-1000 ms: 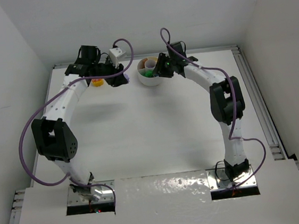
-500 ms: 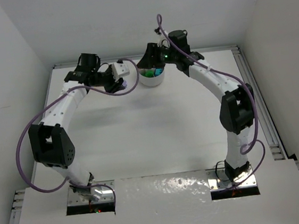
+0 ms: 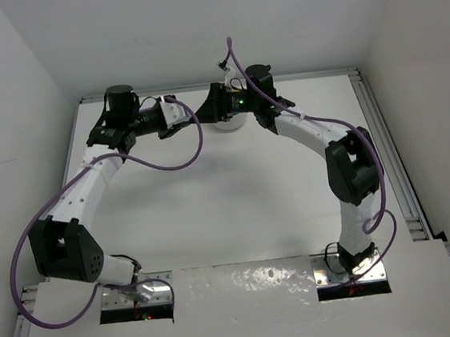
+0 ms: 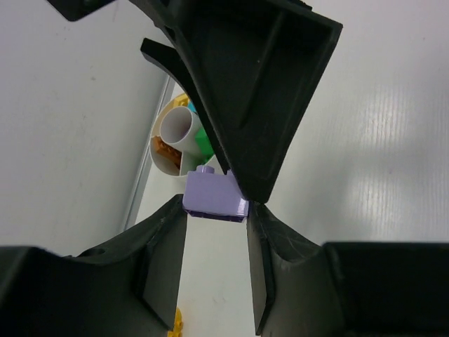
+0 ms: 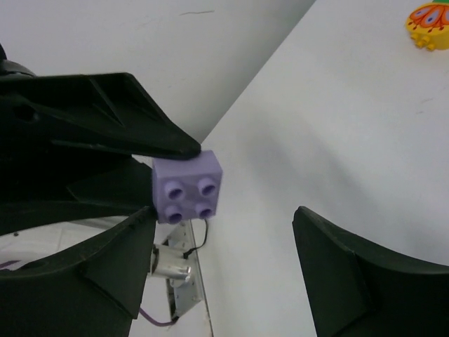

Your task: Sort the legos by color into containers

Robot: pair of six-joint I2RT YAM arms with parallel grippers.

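Note:
A lilac-purple lego (image 4: 216,195) is pinched between the tips of my left gripper (image 4: 216,208), held up off the table. My right gripper (image 5: 224,214) faces it with its jaws wide open; the same lego (image 5: 188,186) sits beside the right gripper's left finger (image 5: 105,267), well apart from the other finger. In the top view both grippers meet at the back of the table, left (image 3: 179,113) and right (image 3: 212,105). The white dish (image 4: 172,151) lies just beyond, with orange, green, teal and yellow legos in its wedges. It is mostly hidden under the right gripper in the top view (image 3: 232,123).
A yellow lego (image 4: 175,323) lies on the table under the left gripper. A yellow and orange piece (image 5: 429,24) lies farther off on the white table. The back wall and a metal rail (image 5: 179,295) run close behind the dish.
The right arm has swung left over the dish toward the left gripper, and its jaws have opened wide. The left wrist has turned, bringing the purple lego toward the right gripper.

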